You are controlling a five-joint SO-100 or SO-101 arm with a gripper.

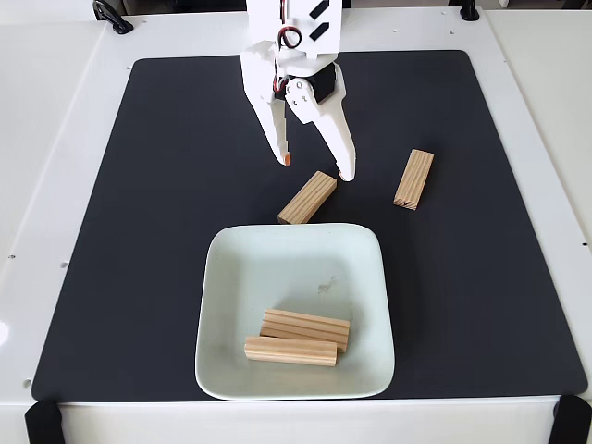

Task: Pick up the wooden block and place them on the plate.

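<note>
In the fixed view the pale mint-white square plate (295, 310) sits at the front of the black mat. Two wooden blocks (305, 327) (290, 351) lie side by side in its front half. A third wooden block (308, 198) lies on the mat just behind the plate's rear rim, angled. Another wooden block (414, 178) lies to its right. My white gripper (316, 167) hangs open above the mat, its fingertips straddling the far end of the angled block, nothing held between them.
The black mat (166, 231) covers most of a white table (55, 166). Black clamps sit at the table's front corners (43, 421) (571, 418). Bare mat lies left and right of the plate.
</note>
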